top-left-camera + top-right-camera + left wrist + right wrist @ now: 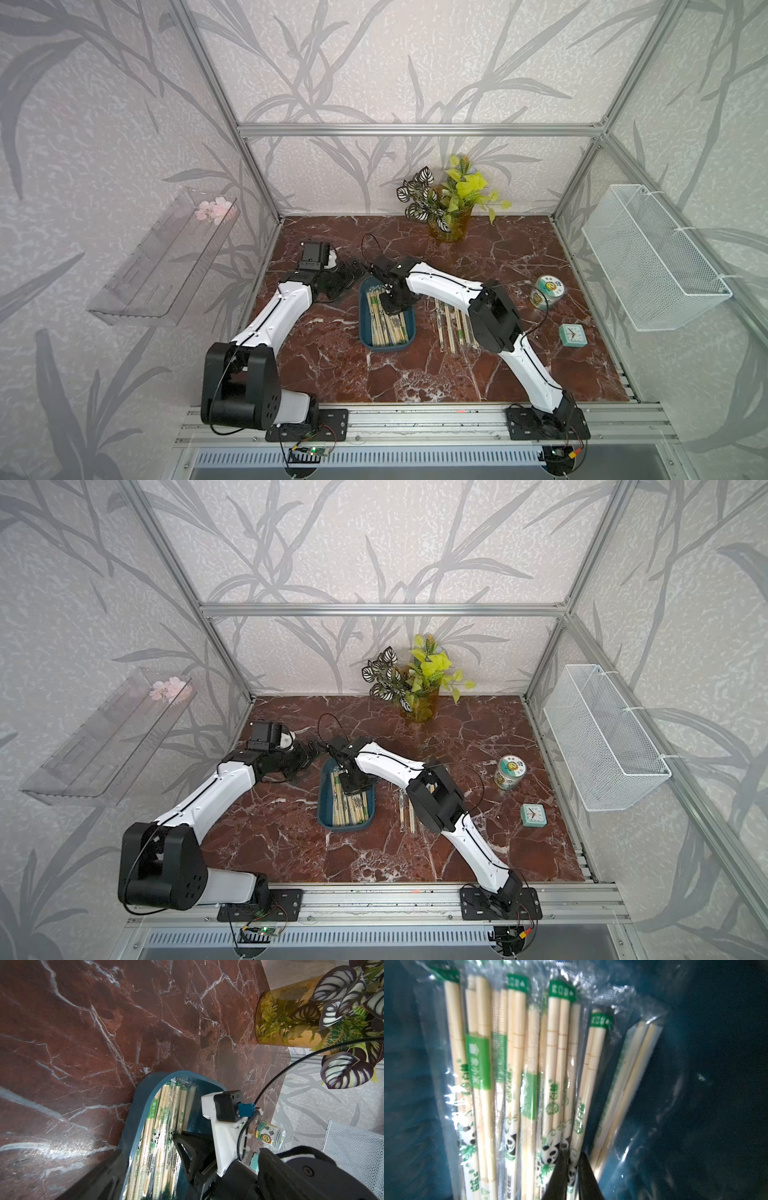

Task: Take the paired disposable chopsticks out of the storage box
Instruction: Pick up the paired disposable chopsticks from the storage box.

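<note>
Black fingers (pixel 557 1178) of the right gripper (pixel 573 1155) are clamped on one wrapped pair among the paired disposable chopsticks (pixel 517 1064), which lie in the storage box (pixel 386 348) near the middle of the bench (pixel 332 365). More pairs (pixel 451 328) lie on the bench just beside the box's right edge. The left gripper (pixel 355 269) hovers at the box's far-left corner, and its jaws are apart.

One storage box (pixel 387 348), one clock (pixel 572 335), one jar (pixel 547 291)

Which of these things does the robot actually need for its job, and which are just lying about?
Job: wrapped chopsticks, teal storage box, loose pairs beside it, right gripper.
Lying about: potted plant, tea jar, small clock, wire basket, clear shelf.
</note>
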Robot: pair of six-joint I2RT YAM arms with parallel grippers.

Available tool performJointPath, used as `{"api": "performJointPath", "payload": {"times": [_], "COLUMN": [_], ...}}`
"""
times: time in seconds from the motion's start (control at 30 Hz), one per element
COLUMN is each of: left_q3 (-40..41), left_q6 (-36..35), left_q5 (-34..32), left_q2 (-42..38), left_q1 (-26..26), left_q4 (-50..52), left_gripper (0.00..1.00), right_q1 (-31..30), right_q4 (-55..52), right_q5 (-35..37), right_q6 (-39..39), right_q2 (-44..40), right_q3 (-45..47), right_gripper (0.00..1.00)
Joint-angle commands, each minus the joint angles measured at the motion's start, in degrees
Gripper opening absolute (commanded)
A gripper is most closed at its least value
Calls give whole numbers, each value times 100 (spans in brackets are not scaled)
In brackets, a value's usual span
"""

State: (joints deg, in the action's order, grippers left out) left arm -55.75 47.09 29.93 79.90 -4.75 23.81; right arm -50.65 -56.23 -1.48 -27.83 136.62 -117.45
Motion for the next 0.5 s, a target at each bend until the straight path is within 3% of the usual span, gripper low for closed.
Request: {"api": "performJointPath", "payload": {"times": [0.0,0.3,0.47], "left_q3": [38,-15,-34], "left_q6": [-78,-78,-60], "left_q5": [73,174,245], "left_q2": [-166,-121,-116], "left_q1": [38,40,40], "left_q4": [-43,-96,-123], "left_gripper": [100,100,100], "right_q1": [-24,20,218], "right_q4": [-109,130,652], "right_q5": [106,132,-194], "right_q6": [-90,-275,-583], "right_q2": [-558,-1197,-1712], "right_q3": [87,490,1064], "right_gripper": [13,10,4]}}
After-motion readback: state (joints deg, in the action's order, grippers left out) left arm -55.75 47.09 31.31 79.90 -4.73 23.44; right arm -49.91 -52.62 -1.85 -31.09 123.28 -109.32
